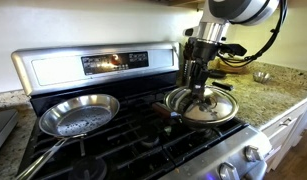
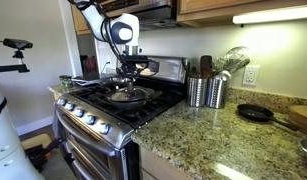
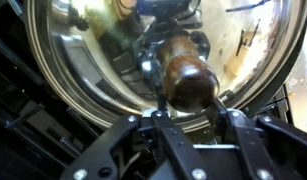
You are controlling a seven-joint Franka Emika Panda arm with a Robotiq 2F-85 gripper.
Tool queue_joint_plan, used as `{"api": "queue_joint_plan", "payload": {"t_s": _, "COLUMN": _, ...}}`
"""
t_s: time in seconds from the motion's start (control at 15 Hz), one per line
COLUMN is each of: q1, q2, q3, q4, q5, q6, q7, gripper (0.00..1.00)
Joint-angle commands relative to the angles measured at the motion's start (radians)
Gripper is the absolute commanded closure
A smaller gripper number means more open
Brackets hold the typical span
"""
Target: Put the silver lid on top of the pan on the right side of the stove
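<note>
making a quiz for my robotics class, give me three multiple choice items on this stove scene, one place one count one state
1. Where is the silver lid? A on the floor B on the stove, under the end effector C in a drawer
2. How many metal canisters stand beside the stove? A two B four C none
3. The silver frying pan is: A uncovered B lidded C upside down

Answers: B, the end effector hangs right over it; A, a pair stands on the counter; A, its inside shows.
</note>
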Motion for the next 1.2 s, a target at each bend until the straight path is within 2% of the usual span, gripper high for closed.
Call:
{"api": "queue_joint_plan", "payload": {"t_s": 0.0, "q1": -0.004, "q2": -0.022, "q3": 0.018, "q4": -0.025, "q5": 0.097, "q6": 0.075, "q7": -0.069, "gripper": 0.8}}
{"api": "queue_joint_plan", "payload": {"t_s": 0.13, "q1": -0.004, "q2": -0.022, "q3": 0.026, "q4": -0.026, "q5": 0.14, "q6": 0.094, "q7": -0.088, "gripper": 0.8}}
{"api": "queue_joint_plan", "payload": {"t_s": 0.2, "q1": -0.001, "q2": -0.025, "q3": 0.021, "q4": -0.028, "q5": 0.118, "q6": 0.091, "q7": -0.07, "gripper": 0.75}}
{"api": "queue_joint_plan", "payload": {"t_s": 0.27, "q1": 0.001, "q2": -0.027, "q3": 0.017, "q4": -0.031, "q5": 0.094, "q6": 0.093, "q7": -0.055, "gripper": 0.31}}
{"api": "queue_joint_plan", "payload": {"t_s": 0.33, "q1": -0.009, "q2": -0.087, "q3": -0.005, "q4": -0.051, "q5": 0.039, "q6": 0.049, "q7": -0.021, "gripper": 0.34}}
{"api": "queue_joint_plan", "payload": {"t_s": 0.4, "q1": -0.01, "q2": -0.099, "q3": -0.013, "q4": -0.052, "q5": 0.012, "q6": 0.035, "q7": -0.007, "gripper": 0.33}}
{"api": "queue_joint_plan", "payload": {"t_s": 0.73, "q1": -0.006, "q2": -0.165, "q3": -0.061, "q4": -0.041, "q5": -0.154, "q6": -0.042, "q7": 0.114, "gripper": 0.03}}
{"api": "queue_joint_plan", "payload": {"t_s": 0.87, "q1": -0.002, "q2": -0.174, "q3": -0.067, "q4": -0.04, "q5": -0.177, "q6": -0.077, "q7": 0.13, "gripper": 0.0}}
{"api": "queue_joint_plan", "payload": {"t_s": 1.13, "q1": 0.003, "q2": -0.152, "q3": -0.067, "q4": -0.033, "q5": -0.204, "q6": -0.107, "q7": 0.181, "gripper": 0.0}}
